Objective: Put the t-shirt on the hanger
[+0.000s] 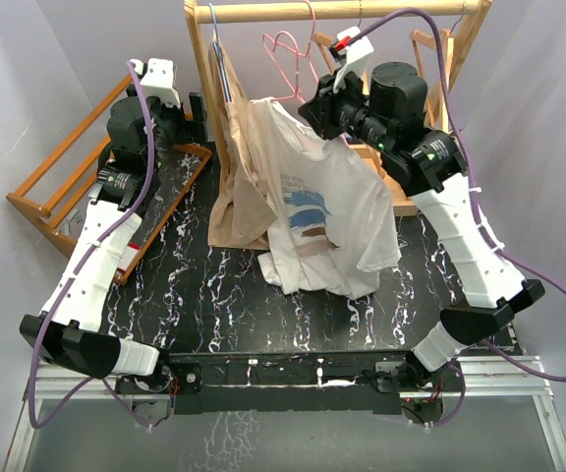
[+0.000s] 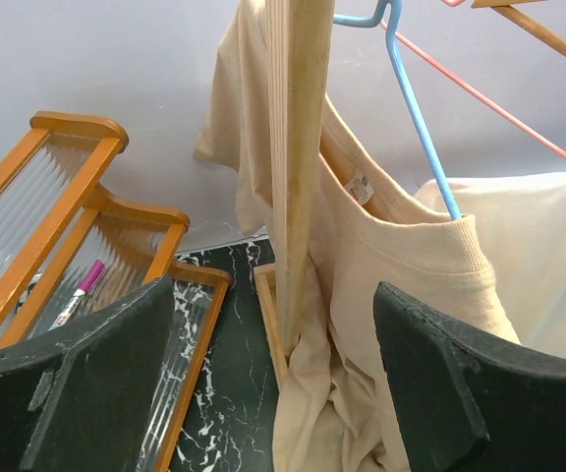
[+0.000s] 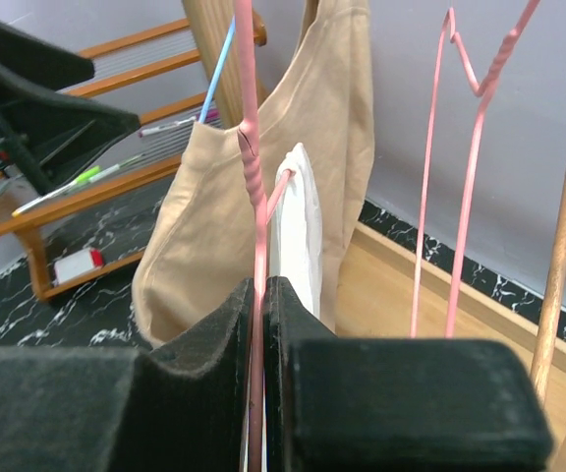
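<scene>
Top view: t-shirt (image 1: 322,206) hangs mid-frame beneath right gripper (image 1: 324,110), hem seemingly resting on table (image 1: 195,285).

Left wrist view: left gripper (image 2: 273,290) has its fingers wide and empty, facing beige garment (image 2: 391,256).

Right wrist view: jaws pinched tight on hanger (image 3: 253,167) wire, white cloth just behind.

Judged: draping step in hand. Next move calls for right gripper to lift the hanger onto the rail.

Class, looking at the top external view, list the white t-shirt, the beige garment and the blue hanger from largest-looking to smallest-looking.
1. white t-shirt: it covers the most area.
2. beige garment: it looks smaller, though the t-shirt hides part of it, so its full size is unsure.
3. blue hanger: clearly smallest, as only thin wire shows.
</scene>
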`<state>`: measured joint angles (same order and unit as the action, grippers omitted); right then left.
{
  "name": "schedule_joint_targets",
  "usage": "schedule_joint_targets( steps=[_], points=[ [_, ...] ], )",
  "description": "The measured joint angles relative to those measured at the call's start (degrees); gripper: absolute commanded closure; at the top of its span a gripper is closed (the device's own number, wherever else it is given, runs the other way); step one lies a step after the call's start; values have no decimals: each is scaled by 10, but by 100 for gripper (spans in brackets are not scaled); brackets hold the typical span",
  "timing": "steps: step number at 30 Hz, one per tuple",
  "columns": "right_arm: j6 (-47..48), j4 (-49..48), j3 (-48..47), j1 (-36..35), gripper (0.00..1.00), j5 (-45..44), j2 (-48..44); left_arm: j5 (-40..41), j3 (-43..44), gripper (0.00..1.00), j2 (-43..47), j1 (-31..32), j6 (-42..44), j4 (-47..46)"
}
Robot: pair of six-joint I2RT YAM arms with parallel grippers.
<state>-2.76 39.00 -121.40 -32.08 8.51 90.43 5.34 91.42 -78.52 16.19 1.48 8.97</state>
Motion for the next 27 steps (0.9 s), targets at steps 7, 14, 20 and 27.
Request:
schedule_joint_targets(
  steps=[7,14,20,27],
  points=[
    [11,-39,-14,-12,92,-78,42,0,0,20,0,0,-3,0],
    [20,-61,-43,-12,92,-130,79,0,-2,20,0,0,-7,-4],
    [27,-76,-81,-13,92,-143,103,0,-4,21,0,0,-7,-10],
    [27,-83,-95,-17,92,-147,113,-45,3,28,0,0,-5,-5]
  ],
)
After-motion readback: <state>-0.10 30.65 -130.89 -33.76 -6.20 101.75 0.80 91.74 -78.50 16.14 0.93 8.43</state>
